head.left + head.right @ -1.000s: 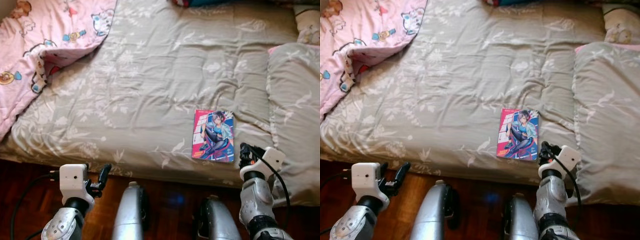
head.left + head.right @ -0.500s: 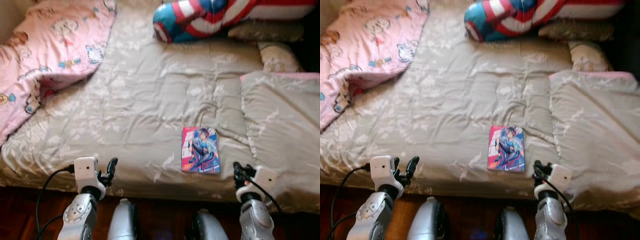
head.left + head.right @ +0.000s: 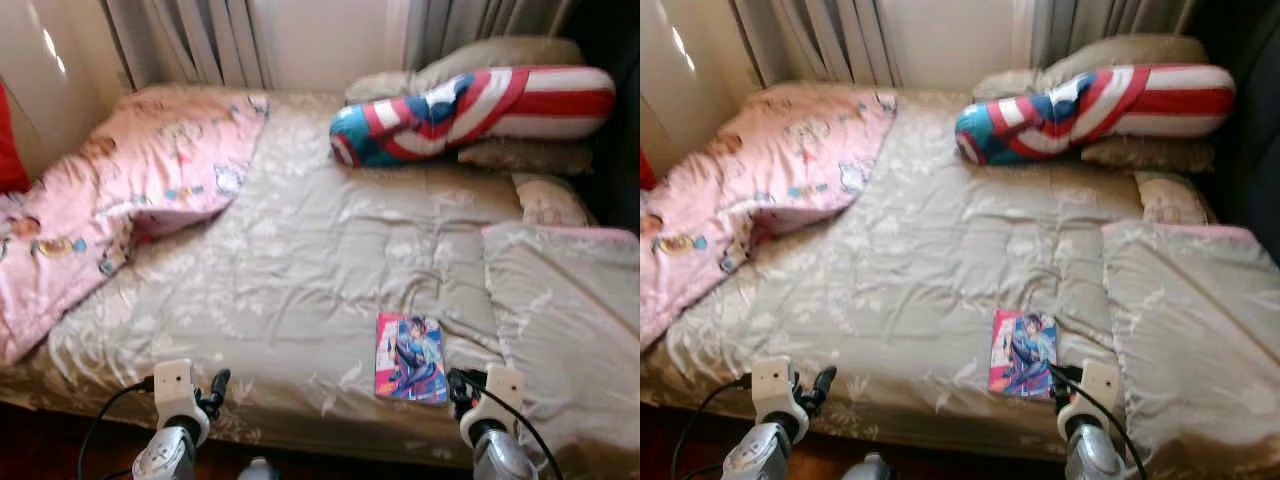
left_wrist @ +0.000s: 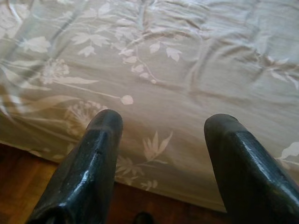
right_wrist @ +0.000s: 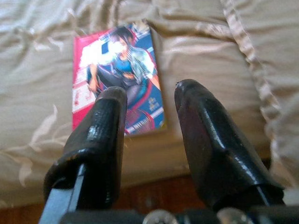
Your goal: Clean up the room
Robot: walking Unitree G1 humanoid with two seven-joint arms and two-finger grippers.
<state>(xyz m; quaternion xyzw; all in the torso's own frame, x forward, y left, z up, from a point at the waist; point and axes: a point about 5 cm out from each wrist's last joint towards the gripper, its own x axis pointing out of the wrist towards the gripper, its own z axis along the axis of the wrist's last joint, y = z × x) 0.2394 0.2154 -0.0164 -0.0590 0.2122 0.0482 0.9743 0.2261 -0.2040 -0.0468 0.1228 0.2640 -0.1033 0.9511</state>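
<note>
The comic book (image 3: 410,357) lay flat on the grey floral bedspread (image 3: 330,260), close to the bed's near edge and towards my right side, its bright cover with a drawn figure facing up. Just beside it on the right began a folded grey quilt (image 3: 565,320) with a pink lining showing at its far edge.

I had the right gripper (image 5: 149,100) raised at the bed's edge, just short of the book, its two black fingers spread apart with nothing between them; through the wrist camera the book's near edge showed in the gap. The left gripper (image 4: 161,121) hovered further along the same edge, well apart from the book, its jaws released too, over bare bedspread and a strip of dark wooden floor (image 4: 18,177).

Further back, a crumpled pink cartoon-print blanket (image 3: 110,210) covered the left side of the bed. At the head lay a long red, white and blue striped bolster (image 3: 470,110), resting on beige pillows (image 3: 520,155), with curtains (image 3: 200,40) behind.
</note>
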